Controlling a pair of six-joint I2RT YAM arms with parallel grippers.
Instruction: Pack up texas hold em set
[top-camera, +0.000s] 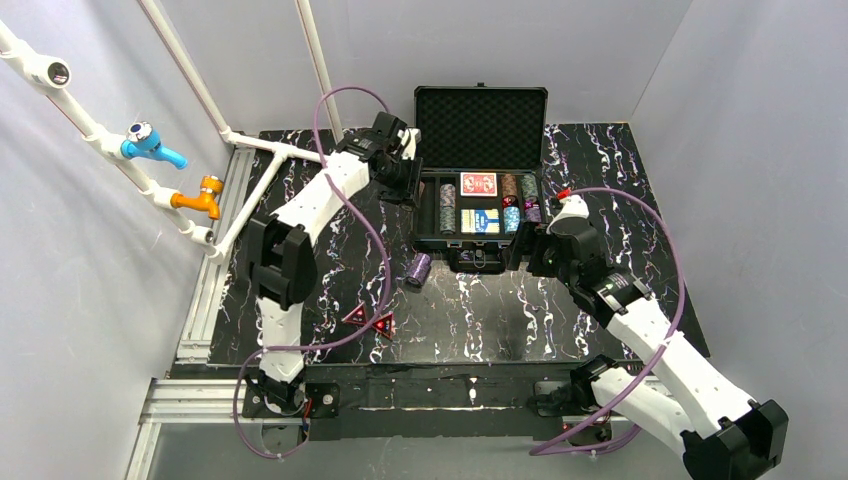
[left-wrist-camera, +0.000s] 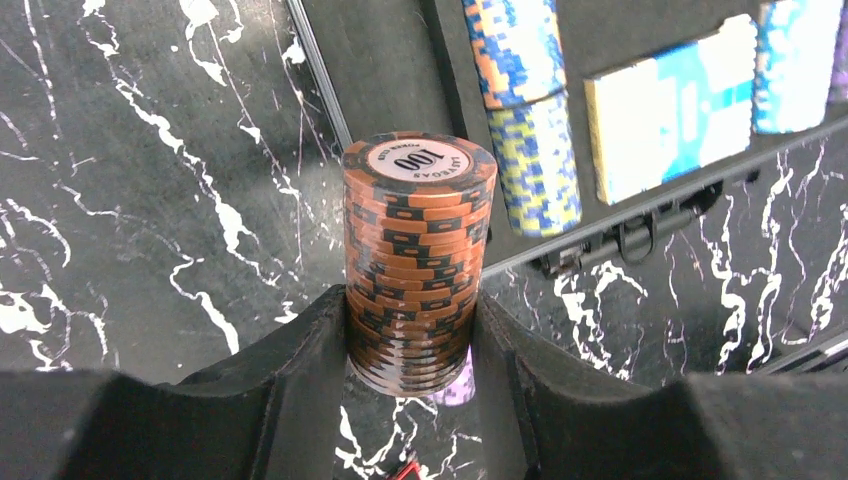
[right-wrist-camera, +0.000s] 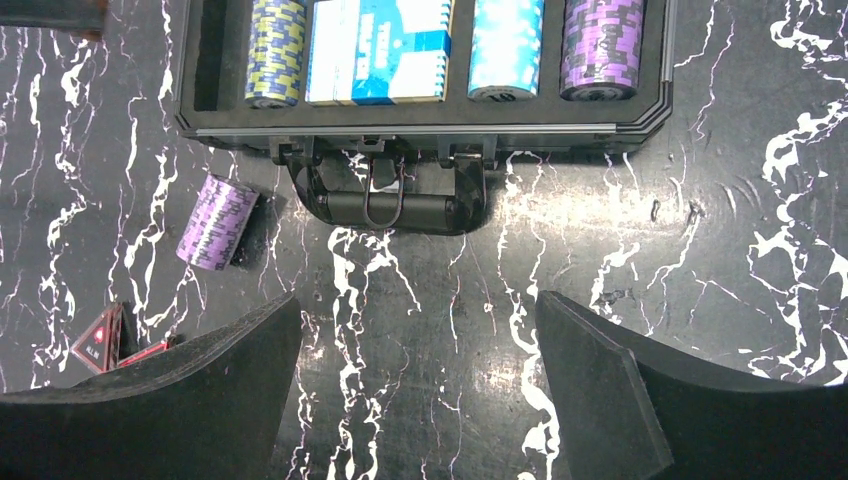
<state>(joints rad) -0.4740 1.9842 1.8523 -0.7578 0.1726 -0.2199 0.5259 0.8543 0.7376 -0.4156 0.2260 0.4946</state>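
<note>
Case (top-camera: 480, 115) stands open; purple chip stack (top-camera: 418, 269) lies near its front

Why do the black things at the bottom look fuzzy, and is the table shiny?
Left wrist view: the fingers sit close to the lens and look soft; the orange chip stack is sharp. Right wrist view: the table shows a pale sheen below the case handle.

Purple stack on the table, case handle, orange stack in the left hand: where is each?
Purple stack (right-wrist-camera: 217, 222), right wrist view, middle of its side.
Case handle (right-wrist-camera: 440, 212), right wrist view, on the grip bar.
Orange stack (left-wrist-camera: 415, 260), left wrist view, middle of its side.
</note>
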